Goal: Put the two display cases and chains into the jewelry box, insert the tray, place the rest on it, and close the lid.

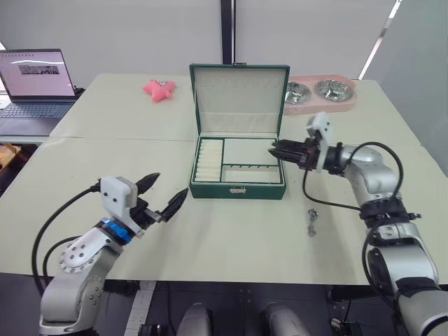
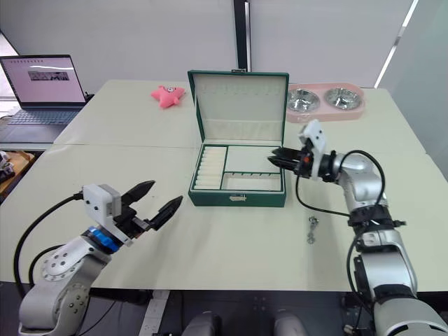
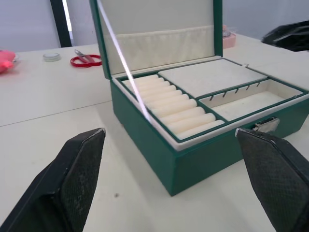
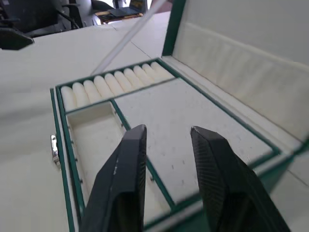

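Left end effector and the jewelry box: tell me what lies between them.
Only bare table. The left eye view shows the open left end effector short of the jewelry box, nothing between.

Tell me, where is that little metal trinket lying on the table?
The small metal piece lies on the table on the robot's right, in front of the jewelry box and just inside the right arm.

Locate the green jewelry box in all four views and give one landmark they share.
Left eye view: jewelry box centre, lid up.
Right eye view: centre, beside the right end effector.
Left wrist view: beyond the open left end effector, right of middle.
Right wrist view: its tray under the fingers.
Shared landmark: cream ring rolls.
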